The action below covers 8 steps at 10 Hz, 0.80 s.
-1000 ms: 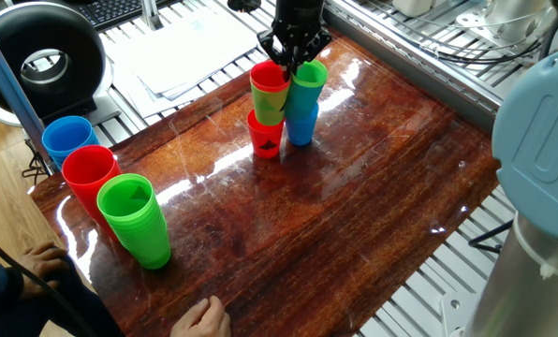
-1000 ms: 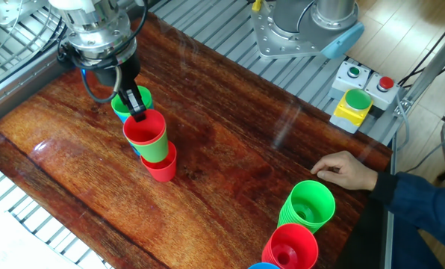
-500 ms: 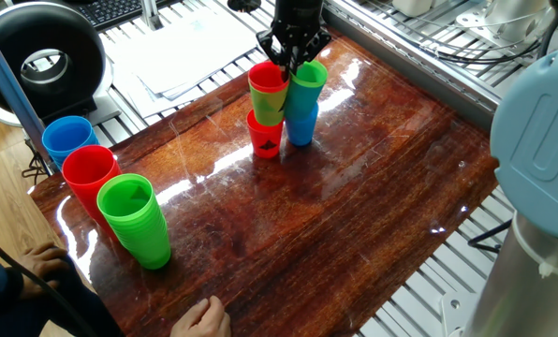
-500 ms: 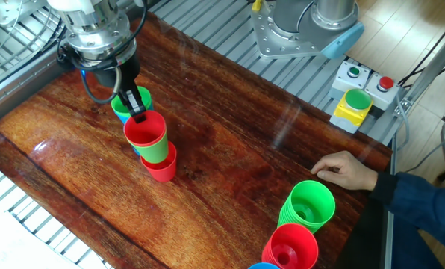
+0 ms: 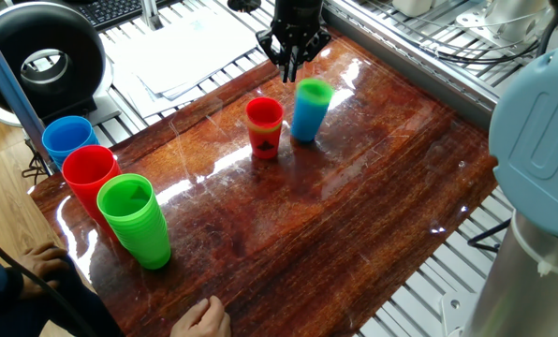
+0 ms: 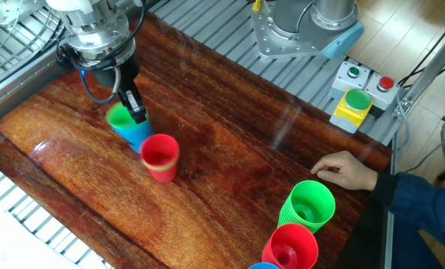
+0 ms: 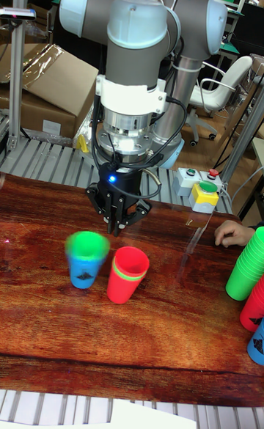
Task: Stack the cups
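Observation:
Two short stacks of cups stand side by side at the far end of the wooden table [image 5: 354, 215]. One is red on top with a green rim showing under it [image 5: 264, 125] [image 6: 160, 157] [image 7: 128, 273]. The other is a blue cup with a green cup nested in it [image 5: 309, 109] [image 6: 125, 122] [image 7: 86, 258]; it looks blurred in the tall fixed view. My gripper [image 5: 287, 67] [image 6: 137, 113] [image 7: 117, 228] hangs just above and behind the gap between the two stacks. Its fingers are together with nothing held, and it touches neither stack.
Three tall piles of nested cups stand at the table's other end: blue [image 5: 67, 139], red [image 5: 90, 174] and green [image 5: 134, 221]. A person's hand [image 6: 346, 169] rests on the table edge near them. A button box [image 6: 354, 104] sits off the table.
The raised red-and-green cups and the green cup on the blue one have dropped down into their stacks, so both stacks are much shorter. The gripper has stayed in place above them.

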Tool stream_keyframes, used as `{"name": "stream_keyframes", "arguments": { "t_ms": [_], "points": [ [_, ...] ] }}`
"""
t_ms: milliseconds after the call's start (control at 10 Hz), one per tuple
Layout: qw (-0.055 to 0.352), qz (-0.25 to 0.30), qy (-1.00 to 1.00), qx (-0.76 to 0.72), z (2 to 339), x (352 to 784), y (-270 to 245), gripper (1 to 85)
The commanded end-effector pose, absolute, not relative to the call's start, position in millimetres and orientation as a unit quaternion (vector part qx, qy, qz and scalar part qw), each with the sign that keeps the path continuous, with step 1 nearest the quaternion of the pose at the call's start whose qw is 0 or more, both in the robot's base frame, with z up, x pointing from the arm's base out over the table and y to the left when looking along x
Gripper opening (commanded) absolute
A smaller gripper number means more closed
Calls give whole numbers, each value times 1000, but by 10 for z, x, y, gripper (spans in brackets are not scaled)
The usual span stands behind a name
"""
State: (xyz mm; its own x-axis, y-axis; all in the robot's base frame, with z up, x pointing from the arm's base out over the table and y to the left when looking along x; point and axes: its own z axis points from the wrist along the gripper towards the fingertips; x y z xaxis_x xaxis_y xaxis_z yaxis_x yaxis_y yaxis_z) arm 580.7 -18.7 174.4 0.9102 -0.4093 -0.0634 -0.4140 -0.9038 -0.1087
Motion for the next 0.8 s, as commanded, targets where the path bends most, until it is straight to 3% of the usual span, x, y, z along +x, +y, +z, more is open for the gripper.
{"name": "stream_keyframes", "arguments": {
  "t_ms": [0, 500, 700],
  "points": [
    [68, 20, 212, -975, 1764, 5820, -160, 187],
    [66, 10, 231, -971, 1774, 5895, -231, 187],
    [52, -20, 255, -965, 1778, 6071, -436, 187]
  ]
}}
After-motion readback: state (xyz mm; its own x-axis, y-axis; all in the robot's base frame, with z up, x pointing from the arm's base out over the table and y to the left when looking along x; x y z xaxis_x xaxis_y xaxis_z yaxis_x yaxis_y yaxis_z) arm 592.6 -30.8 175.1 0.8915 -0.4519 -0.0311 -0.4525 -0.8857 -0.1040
